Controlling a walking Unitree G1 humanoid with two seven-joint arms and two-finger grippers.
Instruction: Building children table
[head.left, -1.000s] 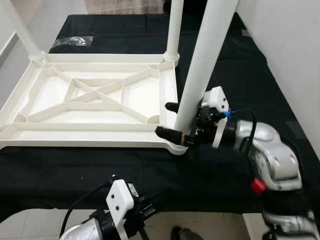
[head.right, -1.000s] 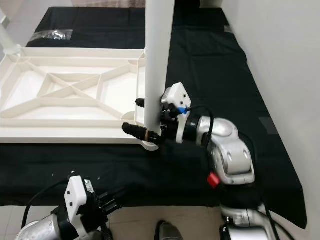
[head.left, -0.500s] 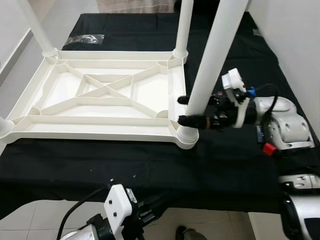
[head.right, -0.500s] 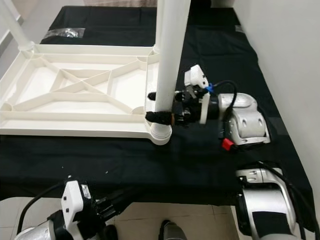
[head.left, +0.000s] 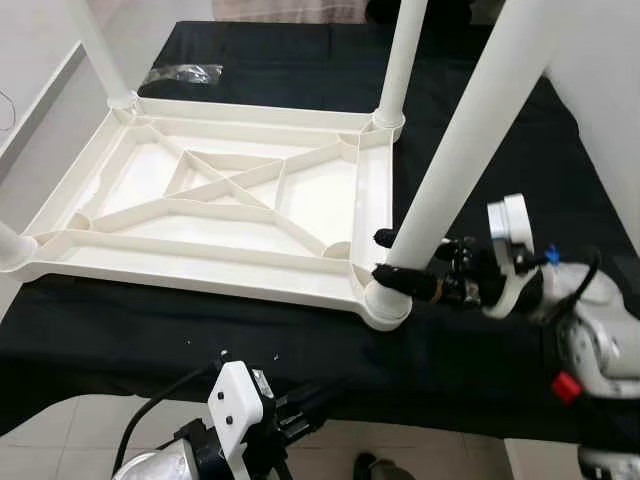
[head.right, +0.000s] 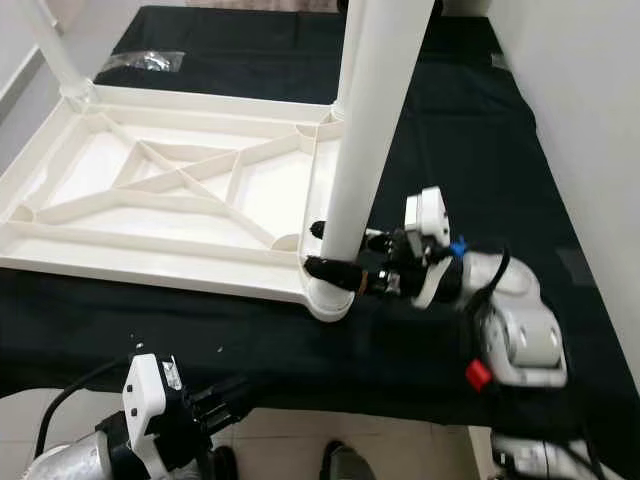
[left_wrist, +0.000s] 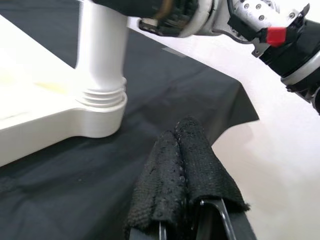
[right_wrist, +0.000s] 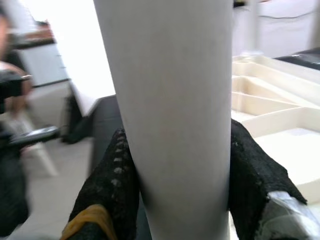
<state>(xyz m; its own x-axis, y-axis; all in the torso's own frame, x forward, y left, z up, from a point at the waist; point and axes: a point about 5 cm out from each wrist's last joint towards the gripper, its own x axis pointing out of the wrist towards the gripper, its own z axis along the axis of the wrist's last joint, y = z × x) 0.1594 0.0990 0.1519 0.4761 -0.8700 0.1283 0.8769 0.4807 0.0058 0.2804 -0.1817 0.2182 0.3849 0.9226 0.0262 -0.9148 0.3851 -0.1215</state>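
The white tabletop (head.left: 215, 200) lay upside down on a black cloth (head.left: 150, 330), with legs standing in all four corners. The right gripper (head.left: 392, 257) clasped the nearest leg (head.left: 450, 170) just above its socket (head.left: 385, 305), apparently seating it, probably the last step. The left gripper (left_wrist: 182, 165) hung idle just above the table edge, fingers pressed together.

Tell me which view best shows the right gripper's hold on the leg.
Right wrist view: both fingers flank the table leg and press its sides. Eye views show the right gripper clamped low on the leg near the corner socket; the left wrist view catches it blurred.
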